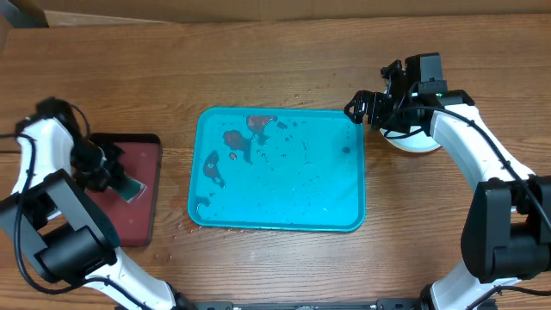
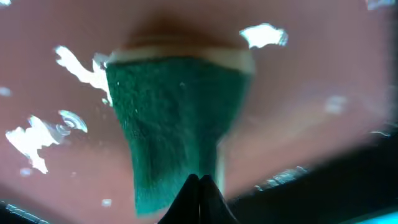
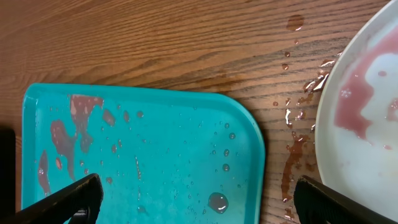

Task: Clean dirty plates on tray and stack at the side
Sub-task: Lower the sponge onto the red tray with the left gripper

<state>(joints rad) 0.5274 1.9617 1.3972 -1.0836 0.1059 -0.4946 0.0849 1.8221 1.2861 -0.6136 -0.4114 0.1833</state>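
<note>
The turquoise tray lies mid-table, wet, with reddish-brown smears at its far left; no plate is on it. It also shows in the right wrist view. A white plate with a pink smear sits on the table right of the tray, partly under my right arm. Whether other plates lie beneath it is hidden. My right gripper is open and empty above the tray's far right corner. My left gripper is shut on a green sponge over the dark red tray.
The dark red black-rimmed tray lies at the left, wet, and fills the left wrist view. Reddish water drops lie on the wood between the turquoise tray and the plate. The table is brown wood.
</note>
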